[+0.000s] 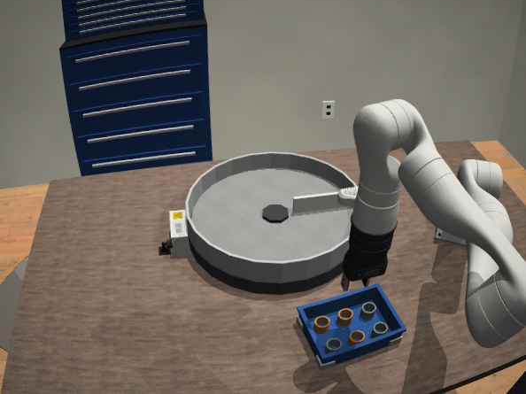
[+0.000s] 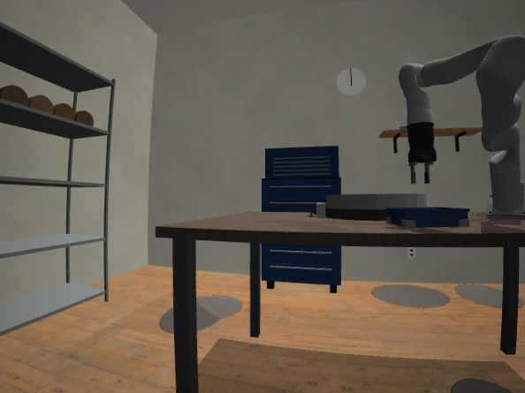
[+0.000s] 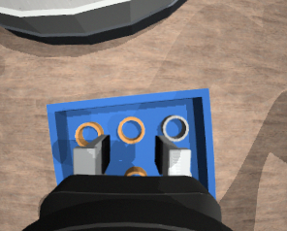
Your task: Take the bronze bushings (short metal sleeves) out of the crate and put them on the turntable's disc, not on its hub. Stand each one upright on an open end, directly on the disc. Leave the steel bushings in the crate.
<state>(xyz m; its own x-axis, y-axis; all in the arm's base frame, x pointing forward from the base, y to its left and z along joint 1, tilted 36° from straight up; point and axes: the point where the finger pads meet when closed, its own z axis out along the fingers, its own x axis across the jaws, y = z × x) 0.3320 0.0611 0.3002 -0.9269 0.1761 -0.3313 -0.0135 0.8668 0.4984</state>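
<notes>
The blue crate (image 1: 363,350) (image 2: 442,216) (image 3: 131,97) holds three bronze and three steel bushings, all upright. Two bronze bushings stand in the row toward the turntable, one at the left (image 1: 321,329) (image 3: 78,135) and one in the middle (image 1: 344,321) (image 3: 131,142); the third bronze bushing (image 1: 357,342) (image 3: 136,170) is mid front. Steel bushings stand back right (image 1: 368,316) (image 3: 164,128), front right (image 1: 380,333) and front left (image 1: 333,350). My gripper (image 1: 355,284) (image 2: 420,182) (image 3: 132,148) is open and empty, high above the crate. The turntable's disc (image 1: 239,212) has a dark hub (image 1: 275,213) and no bushings visible.
A raised wall (image 1: 274,273) (image 3: 97,25) rings the disc. A pale upright plate (image 1: 315,203) reaches from its right side toward the hub. A grey box (image 1: 179,238) with a yellow label stands at the turntable's left. My arm hides part of the turntable's right side.
</notes>
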